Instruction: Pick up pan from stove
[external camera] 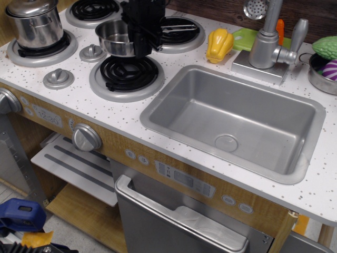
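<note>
The pan (115,38) hangs in the air above the stove (79,92), clear of the front right burner (128,73), whose black coil lies bare beneath and slightly in front of it. The black gripper (143,32) stands at the pan's right side, its fingers pinched onto the rim there, with the thin wire handle (179,27) reaching out to the right over the back right burner (178,30). To the left a taller lidded pot (32,23) sits on the front left burner, well apart from the pan, and two grey knobs (90,52) lie on the speckled top between the burners, the back one just under the pan's left edge. To the right a yellow toy pepper (219,44) lies near the end of the handle, beside a green cutting board (243,37) and the grey faucet (268,42). The grey sink (237,118) opens in front of those, near the front right burner. At the far right edge a steel bowl (318,74) holds toy vegetables. The counter's front edge runs diagonally below the burners, and bare speckled top lies between burner and sink.
</note>
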Available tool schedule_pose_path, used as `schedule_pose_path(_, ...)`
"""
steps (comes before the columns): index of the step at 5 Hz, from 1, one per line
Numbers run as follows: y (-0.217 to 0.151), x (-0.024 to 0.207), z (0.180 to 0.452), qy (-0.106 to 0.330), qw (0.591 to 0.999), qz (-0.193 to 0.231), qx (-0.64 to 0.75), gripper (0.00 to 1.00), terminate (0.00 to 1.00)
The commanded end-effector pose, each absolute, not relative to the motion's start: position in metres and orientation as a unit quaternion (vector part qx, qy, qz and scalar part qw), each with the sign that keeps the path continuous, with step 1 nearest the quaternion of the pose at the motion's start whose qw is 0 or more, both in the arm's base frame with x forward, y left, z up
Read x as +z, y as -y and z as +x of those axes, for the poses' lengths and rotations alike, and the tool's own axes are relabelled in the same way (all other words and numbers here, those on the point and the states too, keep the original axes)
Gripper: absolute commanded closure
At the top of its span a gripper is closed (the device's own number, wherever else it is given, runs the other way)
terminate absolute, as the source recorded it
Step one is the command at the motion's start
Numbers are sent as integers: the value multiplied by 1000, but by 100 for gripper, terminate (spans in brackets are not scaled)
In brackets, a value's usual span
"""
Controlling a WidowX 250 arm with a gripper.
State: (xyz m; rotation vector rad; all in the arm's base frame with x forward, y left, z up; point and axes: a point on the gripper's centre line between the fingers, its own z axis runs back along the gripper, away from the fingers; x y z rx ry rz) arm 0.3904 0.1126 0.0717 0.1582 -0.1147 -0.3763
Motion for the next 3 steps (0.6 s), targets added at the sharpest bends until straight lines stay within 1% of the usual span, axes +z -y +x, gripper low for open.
schedule_pose_path(1,-111,141,392,123,963,148,-188,100,0)
schedule_pose_path(2,-110,145,389,129,962,156,-184,100,0)
schedule_pose_path(3,-111,143,386,142,956,170,-190,100,100)
